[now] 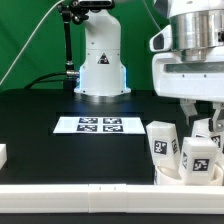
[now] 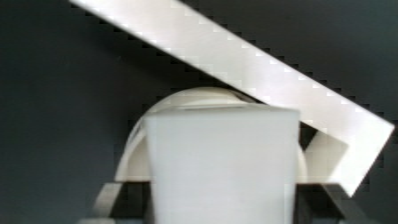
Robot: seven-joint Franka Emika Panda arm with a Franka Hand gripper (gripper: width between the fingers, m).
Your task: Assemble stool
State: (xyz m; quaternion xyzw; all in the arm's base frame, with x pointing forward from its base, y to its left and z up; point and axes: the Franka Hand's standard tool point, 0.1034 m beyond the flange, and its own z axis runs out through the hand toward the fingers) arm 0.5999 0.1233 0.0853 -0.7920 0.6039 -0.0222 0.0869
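1. White plastic fills the wrist view: a blocky leg (image 2: 217, 160) sits between the fingers (image 2: 125, 197), which are closed on its sides; the hold looks meant to keep the leg upright while it goes into the seat.
2. Seat (image 1: 190, 178) lies low on the bench at the exterior view's right, near the rail (image 1: 70, 198); two tagged legs (image 1: 161, 143) already stand on it, so I judge the job partly done.
3. Gripper (image 1: 207, 118) hangs over the seat's far side; the held leg is mostly hidden there behind the nearer legs.
4. Rail along the bench's near edge probably serves as a stop for parts.
5. Bench (image 1: 40, 150) is matt black; the marker board (image 1: 99, 125) lies flat mid-bench; another small white part (image 1: 3, 155) sits at the exterior view's left edge.
6. Behind stand the arm's base (image 1: 102, 60) and a green backdrop (image 1: 25, 30).
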